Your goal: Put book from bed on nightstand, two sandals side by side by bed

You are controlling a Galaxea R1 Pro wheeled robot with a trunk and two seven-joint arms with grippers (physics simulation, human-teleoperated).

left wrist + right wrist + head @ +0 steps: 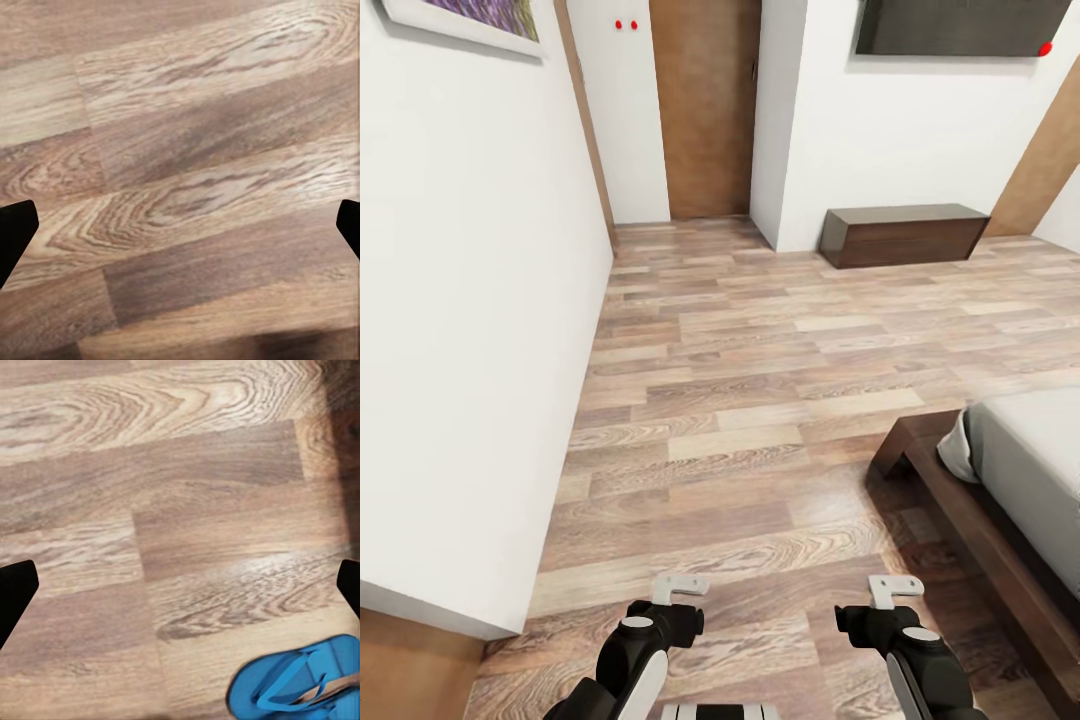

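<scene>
Sandal [300, 682] cut off at frame edge

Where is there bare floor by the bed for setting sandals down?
Open planks run between the white wall and the bed frame, back to the cabinet. The right wrist view already has one sandal on the floor, so that patch is tighter.

My arms: black rounded joint housings, white shell panels. Left gripper [678, 588] and right gripper [895, 590] carry light grey angular brackets; fingertips [15, 232] matte black.
</scene>
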